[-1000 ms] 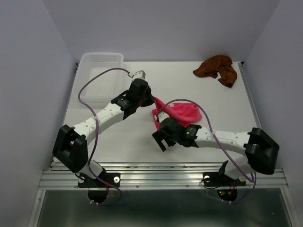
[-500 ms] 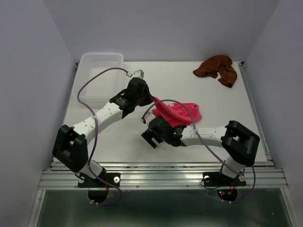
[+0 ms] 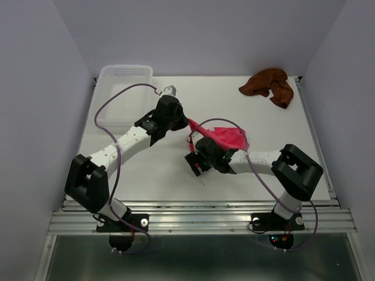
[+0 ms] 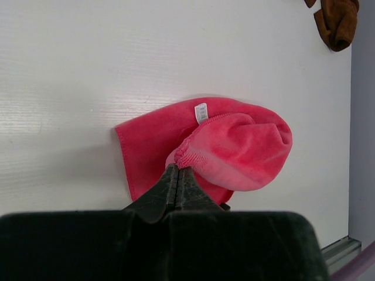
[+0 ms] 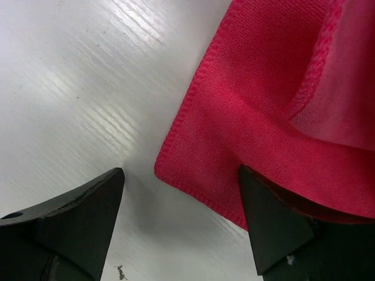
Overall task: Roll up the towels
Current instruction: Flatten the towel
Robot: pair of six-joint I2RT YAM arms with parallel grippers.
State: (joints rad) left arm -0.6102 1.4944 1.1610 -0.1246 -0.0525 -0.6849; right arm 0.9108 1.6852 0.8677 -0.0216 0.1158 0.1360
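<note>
Near the middle of the table (image 3: pixel 234 99), our left gripper (image 4: pixel 177 171) pinches the hem of the bright pink-red cloth towel (image 4: pixel 234 146), bunched, unrolled. Our right gripper (image 5: pixel 180 178) gapes around its corner, holding nothing. At the far right corner the rust-brown cloth towel (image 3: pixel 268 86) lies untouched; the translucent white plastic basket (image 3: pixel 126 73), far left, blocks nothing.

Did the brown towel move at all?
No. The brown towel lies in the same spot as before, by the far right corner of the table.
</note>
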